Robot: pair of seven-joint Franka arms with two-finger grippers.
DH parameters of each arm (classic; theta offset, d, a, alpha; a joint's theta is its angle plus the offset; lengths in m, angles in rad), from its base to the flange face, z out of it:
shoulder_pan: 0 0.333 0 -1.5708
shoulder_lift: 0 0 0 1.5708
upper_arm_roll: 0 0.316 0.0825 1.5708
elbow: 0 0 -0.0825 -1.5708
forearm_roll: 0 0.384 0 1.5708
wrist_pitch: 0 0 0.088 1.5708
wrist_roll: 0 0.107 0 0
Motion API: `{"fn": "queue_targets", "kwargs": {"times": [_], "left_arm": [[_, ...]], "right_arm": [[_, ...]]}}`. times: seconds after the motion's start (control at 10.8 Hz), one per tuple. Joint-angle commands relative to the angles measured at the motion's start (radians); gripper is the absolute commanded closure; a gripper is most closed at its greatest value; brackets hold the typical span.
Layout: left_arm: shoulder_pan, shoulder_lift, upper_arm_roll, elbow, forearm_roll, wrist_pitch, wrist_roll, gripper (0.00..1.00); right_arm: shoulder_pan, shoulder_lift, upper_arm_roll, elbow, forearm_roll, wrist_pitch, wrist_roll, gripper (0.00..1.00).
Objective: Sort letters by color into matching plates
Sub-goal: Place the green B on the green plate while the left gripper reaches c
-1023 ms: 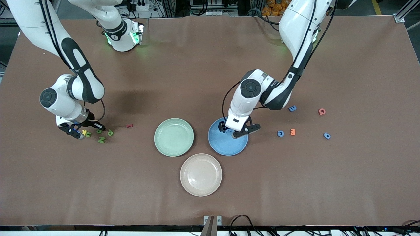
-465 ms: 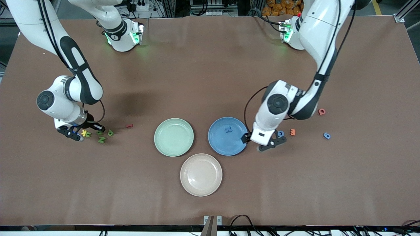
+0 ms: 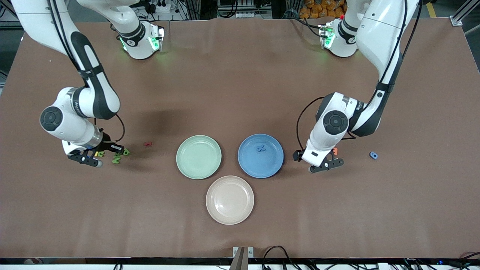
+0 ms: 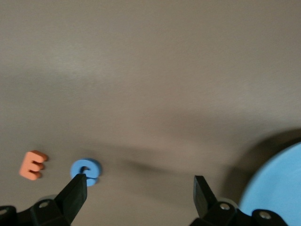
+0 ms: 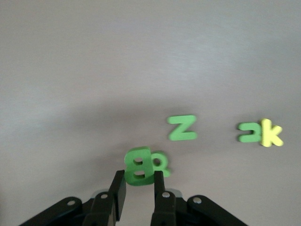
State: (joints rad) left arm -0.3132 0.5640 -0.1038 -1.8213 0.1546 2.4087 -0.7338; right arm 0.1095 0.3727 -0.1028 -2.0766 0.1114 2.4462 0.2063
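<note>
Item: blue letter X (image 3: 261, 148), now lying in the blue plate (image 3: 251, 165), released a second ago by our left gripper (image 3: 325, 165), which has since swung off the plate and now hangs, fingers spread wide, over the blue letter C (image 4: 85, 171) beside the orange E (image 4: 32, 165). Item: green letter (image 5: 138, 166), pinched between the closed fingers of our right gripper (image 5: 137, 188) well above the table, near the green Z (image 5: 182, 128). Green plate (image 3: 187, 167) holds nothing yet; we judge it the next destination.
</note>
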Motion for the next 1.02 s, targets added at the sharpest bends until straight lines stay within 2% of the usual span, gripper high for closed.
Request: {"fn": "queue_targets", "kwargs": {"times": [0.0, 0.19, 0.56, 0.74, 0.93], "left_arm": [[0.061, -0.082, -0.016, -0.119, 0.091, 0.027, 0.092, 0.0], [0.08, -0.093, -0.017, -0.141, 0.091, 0.029, 0.174, 0.0], [0.082, -0.058, -0.019, -0.151, 0.092, 0.087, 0.198, 0.0], [0.088, -0.04, -0.019, -0.153, 0.092, 0.092, 0.233, 0.0], [0.112, -0.023, -0.025, -0.153, 0.088, 0.095, 0.266, 0.0]], "right_arm": [[0.097, -0.008, -0.003, 0.035, -0.033, -0.027, 0.002, 0.85], [0.18, -0.008, -0.005, 0.052, -0.047, -0.039, 0.01, 0.85], [0.343, 0.006, -0.006, 0.093, -0.05, -0.076, 0.027, 0.85], [0.407, 0.028, -0.003, 0.153, -0.077, -0.125, 0.071, 0.85], [0.455, 0.092, -0.003, 0.257, -0.091, -0.199, 0.114, 0.85]]}}
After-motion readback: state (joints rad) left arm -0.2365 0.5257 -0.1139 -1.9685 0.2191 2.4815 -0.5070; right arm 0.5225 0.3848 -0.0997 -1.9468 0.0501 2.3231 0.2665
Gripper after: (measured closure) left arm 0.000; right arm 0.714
